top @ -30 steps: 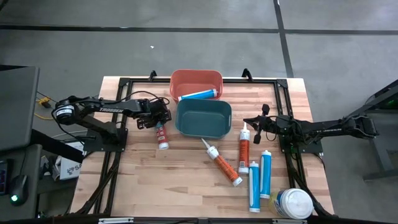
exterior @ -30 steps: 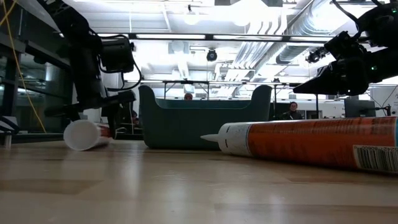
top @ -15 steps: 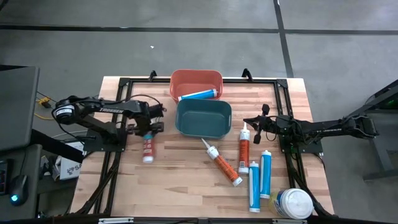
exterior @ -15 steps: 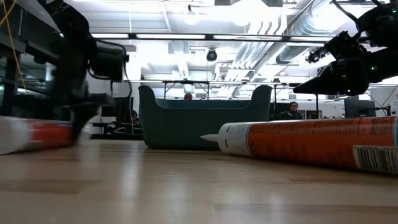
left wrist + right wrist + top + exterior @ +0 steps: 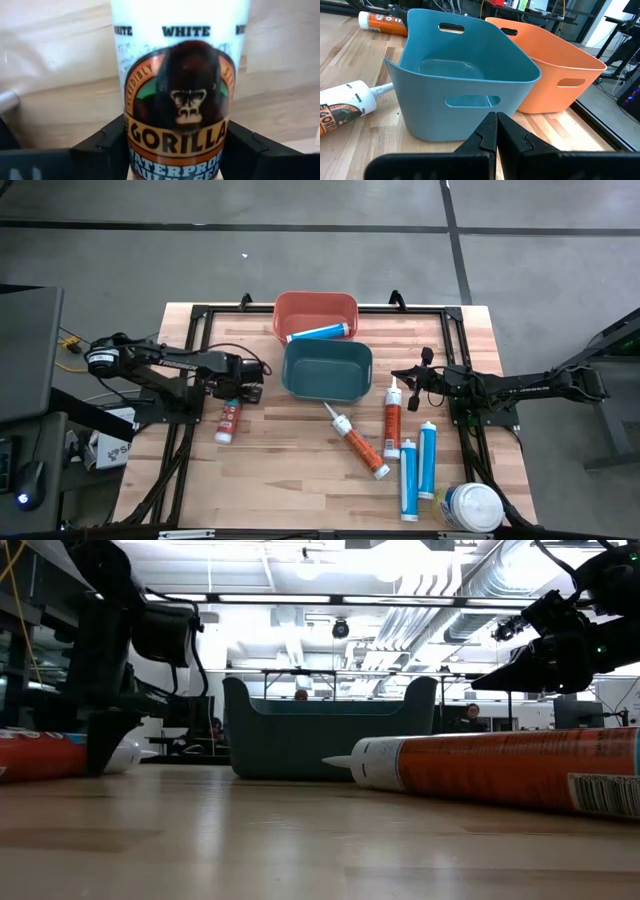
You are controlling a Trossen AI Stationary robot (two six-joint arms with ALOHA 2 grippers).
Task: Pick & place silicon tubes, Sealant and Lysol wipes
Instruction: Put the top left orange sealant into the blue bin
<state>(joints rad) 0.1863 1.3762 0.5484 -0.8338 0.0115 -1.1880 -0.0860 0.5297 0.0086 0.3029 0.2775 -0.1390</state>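
Currently the left gripper [image 5: 234, 393] clasps a white Gorilla sealant tube [image 5: 227, 420] lying on the tabletop [image 5: 290, 470] at nine o'clock of the teal bin [image 5: 327, 369]. At three o'clock, the right gripper [image 5: 399, 374] hovers pressed closed; the Lysol wipes [image 5: 472, 506] stand at five o'clock.

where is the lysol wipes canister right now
In the high view the wipes canister sits at the table's near right corner, just right of the two blue tubes, far from both bins.
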